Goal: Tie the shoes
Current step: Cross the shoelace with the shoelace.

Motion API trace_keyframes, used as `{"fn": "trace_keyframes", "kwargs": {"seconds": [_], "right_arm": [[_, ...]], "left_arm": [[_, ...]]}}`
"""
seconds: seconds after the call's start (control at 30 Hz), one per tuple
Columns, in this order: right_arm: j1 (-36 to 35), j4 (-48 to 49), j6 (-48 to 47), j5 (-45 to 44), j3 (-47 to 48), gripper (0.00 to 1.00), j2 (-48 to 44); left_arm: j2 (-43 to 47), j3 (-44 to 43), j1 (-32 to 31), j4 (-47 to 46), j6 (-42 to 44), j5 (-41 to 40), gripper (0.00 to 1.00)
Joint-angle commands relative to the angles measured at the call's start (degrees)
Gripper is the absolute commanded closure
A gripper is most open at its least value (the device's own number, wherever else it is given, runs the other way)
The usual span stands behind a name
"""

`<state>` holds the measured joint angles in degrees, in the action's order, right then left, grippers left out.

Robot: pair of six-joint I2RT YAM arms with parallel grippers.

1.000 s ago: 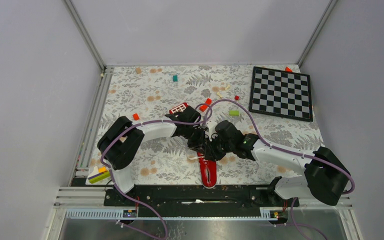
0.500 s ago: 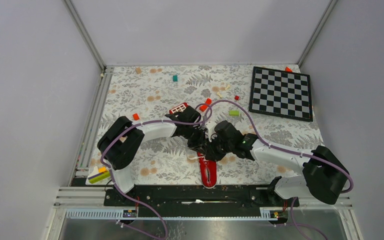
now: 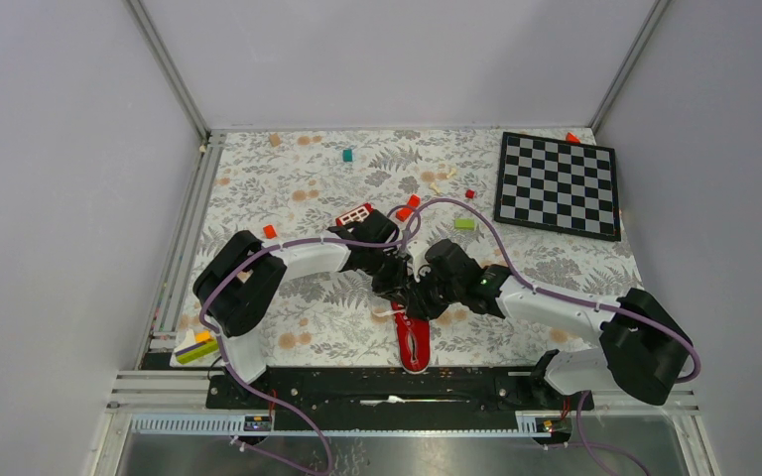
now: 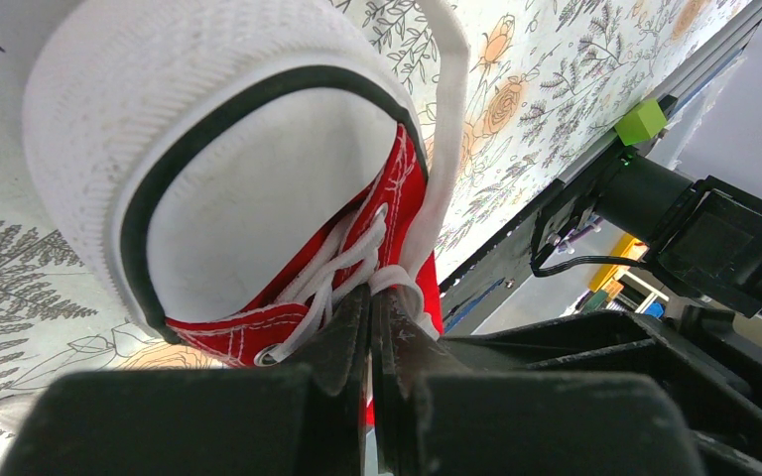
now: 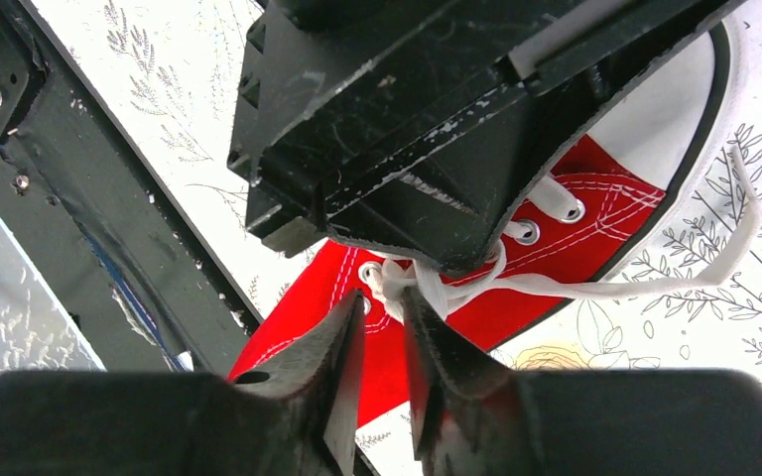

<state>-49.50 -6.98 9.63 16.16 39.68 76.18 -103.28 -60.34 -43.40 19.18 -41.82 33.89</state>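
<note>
The red sneaker [image 3: 414, 345] lies by the near rail, its white toe cap pointing away from it. In the left wrist view the shoe [image 4: 258, 198] fills the left and middle of the frame, and my left gripper [image 4: 371, 293] is shut on a loop of white lace [image 4: 397, 280] at the eyelets. In the right wrist view my right gripper [image 5: 382, 297] is narrowly open, its tips at the lace knot [image 5: 404, 283] on the shoe [image 5: 595, 238]. The left gripper [image 5: 427, 129] hangs just above that knot. One loose lace [image 5: 655, 286] trails off onto the mat. From above, the left gripper [image 3: 400, 288] and the right gripper [image 3: 419, 297] meet over the shoe.
A chessboard [image 3: 557, 184] lies at the back right. A red block with white squares [image 3: 354, 214] sits behind the left arm. Small blocks lie scattered: green [image 3: 464, 224], teal [image 3: 347, 155], red [image 3: 269, 231]. The black rail [image 3: 397, 382] runs just before the shoe's heel.
The right arm's elbow has shifted slightly left. Both grippers stay at the laces over the shoe.
</note>
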Motion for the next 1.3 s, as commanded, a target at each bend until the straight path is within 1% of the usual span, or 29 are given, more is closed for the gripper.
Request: {"fn": "trace_keyframes", "kwargs": {"seconds": [0.0,0.1,0.17,0.2,0.37,0.53,1.03,1.27], "right_arm": [[-0.3,0.5,-1.0,0.0,1.6,0.69,1.2],[-0.7,0.3,-1.4,-0.5,1.9,0.68,1.7],[-1.0,0.3,-1.5,-0.5,2.0,0.70,2.0],[-1.1,0.3,-1.6,-0.6,2.0,0.72,2.1],[-1.3,0.5,-1.4,-0.4,2.2,0.92,1.5],[-1.3,-0.6,-1.0,-0.2,2.9,1.00,0.2],[-1.2,-6.7,2.6,2.4,5.9,1.00,-0.4],[-1.2,-9.8,7.4,5.8,9.0,1.00,1.8]], "left_arm": [[-0.6,-1.3,0.0,-0.8,1.1,-0.1,1.00],[-0.6,-1.3,0.0,-0.9,1.1,-0.1,1.00],[-0.6,-1.4,0.0,-0.9,1.1,0.0,1.00],[-0.6,-1.4,0.0,-0.9,1.1,0.1,1.00],[-0.5,-1.4,0.0,-0.9,1.0,0.0,1.00],[-0.6,-1.4,0.0,-0.9,1.0,0.0,1.00],[-0.5,-0.8,0.0,-1.2,1.1,-0.3,1.00],[-0.3,-0.5,0.0,-1.2,1.2,-0.3,1.00]]}}
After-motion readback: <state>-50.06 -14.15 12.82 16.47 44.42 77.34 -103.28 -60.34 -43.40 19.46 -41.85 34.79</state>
